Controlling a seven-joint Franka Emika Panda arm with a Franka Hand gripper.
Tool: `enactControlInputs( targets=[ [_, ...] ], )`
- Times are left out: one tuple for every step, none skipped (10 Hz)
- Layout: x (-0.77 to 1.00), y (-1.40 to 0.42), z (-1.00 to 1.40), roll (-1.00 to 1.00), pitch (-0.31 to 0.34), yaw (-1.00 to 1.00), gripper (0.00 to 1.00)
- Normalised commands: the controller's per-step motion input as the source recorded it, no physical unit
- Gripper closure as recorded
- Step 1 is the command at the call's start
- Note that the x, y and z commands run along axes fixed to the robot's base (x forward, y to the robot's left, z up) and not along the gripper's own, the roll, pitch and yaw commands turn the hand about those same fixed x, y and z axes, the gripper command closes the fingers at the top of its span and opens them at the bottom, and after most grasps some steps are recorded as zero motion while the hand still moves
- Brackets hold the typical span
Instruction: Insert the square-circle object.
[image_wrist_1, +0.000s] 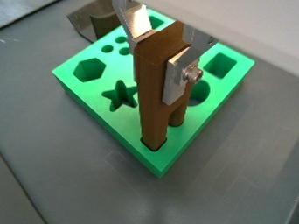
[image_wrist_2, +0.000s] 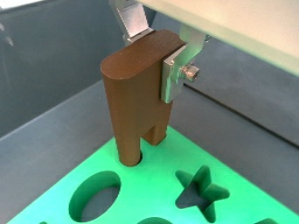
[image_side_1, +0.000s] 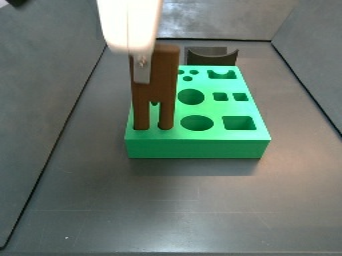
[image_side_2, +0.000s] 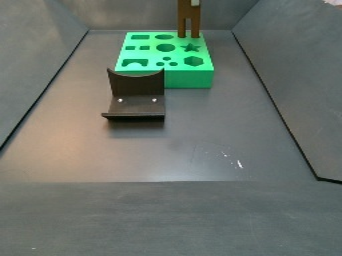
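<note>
The block (image_side_2: 166, 58) sat on the desk (image_side_2: 201, 150) at twelve o'clock, the fixture (image_side_2: 134, 96) just before it at seven. The piece (image_side_1: 156, 85) stood upright at the block's corner, legs in holes, the gripper (image_wrist_1: 173, 54) clasping its top.

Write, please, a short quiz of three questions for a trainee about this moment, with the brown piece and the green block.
1. True or false: the tool is shut on the square-circle object.
2. Where do the lower ends of the piece's two legs stand?
A. on the bare floor
B. at the green block, near one of its corners
C. on the dark grey curved block
3. Fill in: the piece stands ____ (upright / lying flat).

Key:
1. True. The silver fingers press on the piece's upper part, in both wrist views.
2. B. In a wrist view one leg enters a hole in the block; how deep it goes cannot be seen.
3. upright
</note>
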Motion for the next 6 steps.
enactControlInputs(
  targets=[
    [0.19,-0.1,-0.66,0.26,0.134,-0.15,1.0],
    [0.24,-0.1,-0.65,0.25,0.16,-0.05,1.0],
    [0.28,-0.03,-0.52,0.13,0.143,0.0,1.0],
    [0.27,-0.04,-0.43,0.07,0.093,0.11,1.0],
    [0.0,-0.05,-0.17,-0.01,-0.011,0.0,1.0],
    [0.0,0.0,0.0,0.0,0.0,0.0,1.0]
  ],
)
